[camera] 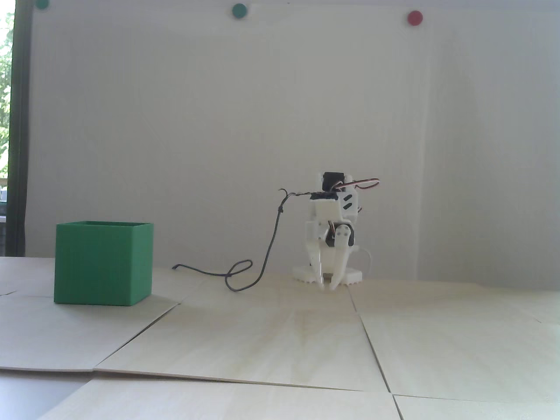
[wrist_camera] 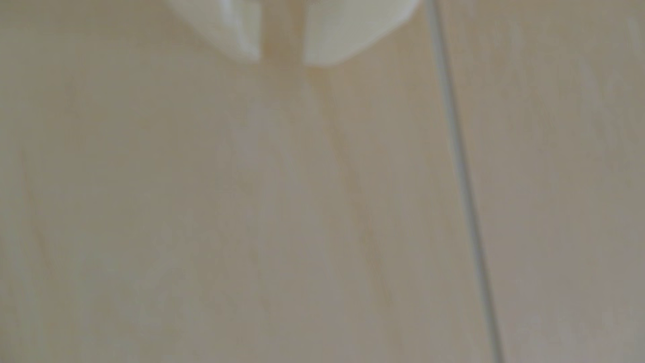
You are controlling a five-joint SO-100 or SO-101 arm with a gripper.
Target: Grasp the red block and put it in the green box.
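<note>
Fingertips of the white hand (camera: 328, 287) point down at a slant toward the pale wooden surface (camera: 271, 341), just above it or touching it; which of the two cannot be told. In the wrist view the hand (wrist_camera: 281, 59) enters from the top edge, and its two blurred fingers (wrist_camera: 244, 31) stand a narrow gap apart with bare wood showing between them, so the hand holds nothing. A seam between two boards (wrist_camera: 464, 195) runs down the wrist view just to the right of the hand.

Above the hand, in the fixed view, the white arm (camera: 332, 218) is folded down compactly over its base, close to the back wall (camera: 218, 131). A dark cable (camera: 267, 249) leaves the top of the arm, hangs down to the left of the hand and curls in a loop on the surface.

Further left of the hand, well apart from it and nearer the camera, the green box (camera: 103, 262) stands upright on the surface with its open top upward. The red block does not show in either view; the box's inside is hidden from the fixed camera.
</note>
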